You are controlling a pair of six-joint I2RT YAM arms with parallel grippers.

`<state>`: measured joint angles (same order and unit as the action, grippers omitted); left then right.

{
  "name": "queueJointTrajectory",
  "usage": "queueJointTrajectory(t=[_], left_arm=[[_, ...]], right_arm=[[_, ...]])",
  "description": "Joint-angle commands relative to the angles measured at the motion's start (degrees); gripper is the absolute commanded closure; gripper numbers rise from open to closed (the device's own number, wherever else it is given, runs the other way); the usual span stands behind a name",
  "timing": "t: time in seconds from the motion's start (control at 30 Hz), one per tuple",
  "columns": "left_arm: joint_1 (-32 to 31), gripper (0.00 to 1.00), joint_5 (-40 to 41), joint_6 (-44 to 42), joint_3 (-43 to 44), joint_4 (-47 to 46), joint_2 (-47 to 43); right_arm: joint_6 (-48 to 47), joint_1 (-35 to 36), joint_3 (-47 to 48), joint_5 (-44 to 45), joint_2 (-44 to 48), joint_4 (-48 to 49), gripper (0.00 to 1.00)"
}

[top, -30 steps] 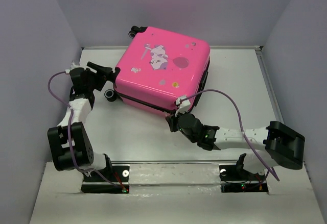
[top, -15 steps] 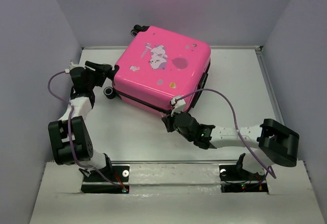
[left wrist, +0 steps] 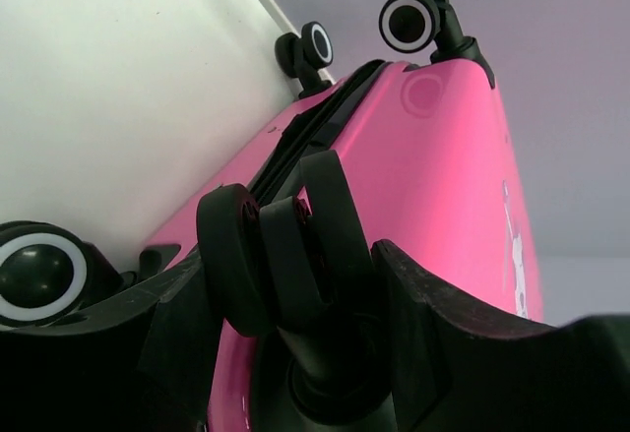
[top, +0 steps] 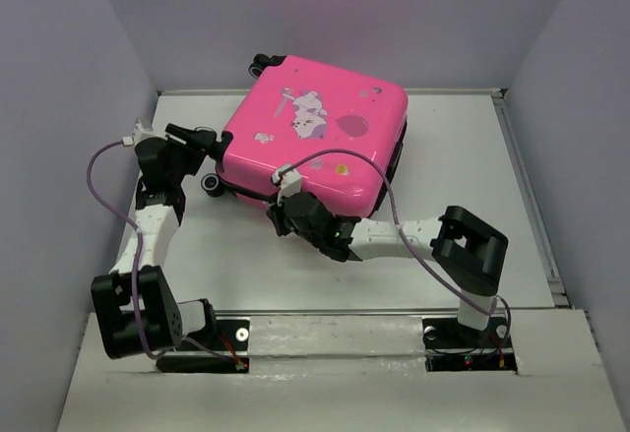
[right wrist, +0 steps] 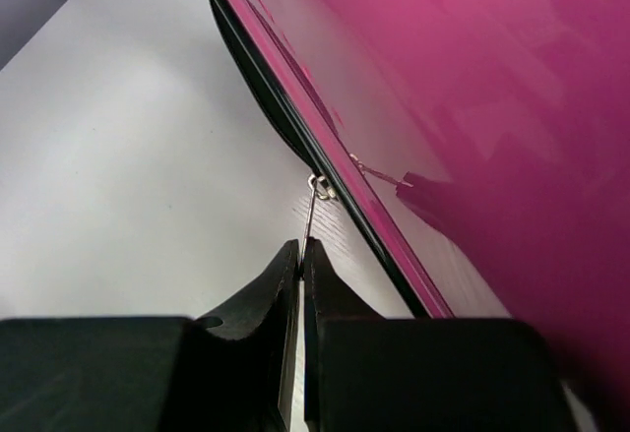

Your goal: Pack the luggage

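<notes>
Luggage [top: 315, 142] is lying flat and closed, printed shell up, at the far middle of the table [top: 463, 156] in the top external view. Left gripper [top: 204, 143] is sitting at its left corner. Right gripper [top: 281, 217] is working at the near edge seam.

Left wrist view: corner wheel [left wrist: 281, 265] is sitting between the jaws, and both fingers [left wrist: 433, 299] are looking pressed against its flanks. I am reading this as a clamp on the wheel, anchoring the case. Further wheels [left wrist: 413, 21] are showing beyond, along the same end.

Right wrist view: fingertips [right wrist: 281, 279] are pinching flat on the thin metal zipper pull [right wrist: 309, 217], which is hanging from the slider on the black zipper track [right wrist: 264, 88]. Pink shell is filling the right of the view.

Judgement: the step in hand is probably running the zipper along the seam. To do it well, the pull should be travelling parallel to the track rather than away from it, since the tab is slim and could be slipping out of the pinch. The left clamp should be resisting so the case is not skating or turning. The seam's corner is likely calling for a slower, curved path.
</notes>
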<state>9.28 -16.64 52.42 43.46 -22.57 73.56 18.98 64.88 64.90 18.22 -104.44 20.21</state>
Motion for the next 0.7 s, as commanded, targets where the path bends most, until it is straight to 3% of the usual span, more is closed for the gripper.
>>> queueJointTrajectory(t=[0.0, 0.1, 0.23, 0.4, 0.47, 0.53, 0.57, 0.67], left_arm=[[-3.3, 0.94, -9.19, -11.81, 0.48, 6.99, -9.91], [-3.21, 0.94, -11.13, -16.38, 2.06, 12.36, -11.15], [-3.3, 0.94, -14.46, -18.93, -2.31, 13.51, -13.26], [-1.55, 0.94, -16.05, -22.54, -5.58, 16.33, -15.2], [-1.54, 0.94, -16.75, -22.37, -6.81, 15.37, -15.46], [-1.54, 0.94, -16.58, -21.75, -7.77, 14.57, -15.64], [-1.54, 0.94, -16.4, -21.58, -7.95, 14.05, -15.81], [-1.54, 0.94, -16.14, -21.14, -8.13, 13.78, -16.87]], right_arm=[[-2.98, 1.83, 8.21, -13.54, -0.23, 6.26, 0.93], [-3.16, 1.83, 12.16, -20.5, -2.25, 3.8, 0.93], [-2.29, 1.83, 21.56, -33.91, -7.69, -1.73, 0.93], [-0.18, 1.83, 27.82, -37.64, -11.22, -3.07, 0.92], [1.22, 1.83, 27.47, -38.26, -10.52, -3.85, 0.78], [2.19, 1.83, 24.59, -36.69, -7.55, -4.3, 0.55], [2.72, 1.83, 19.35, -35.37, -2.48, -5.34, 0.34], [2.38, 1.83, 10.18, -28.0, 11.12, -9.46, 0.12]])
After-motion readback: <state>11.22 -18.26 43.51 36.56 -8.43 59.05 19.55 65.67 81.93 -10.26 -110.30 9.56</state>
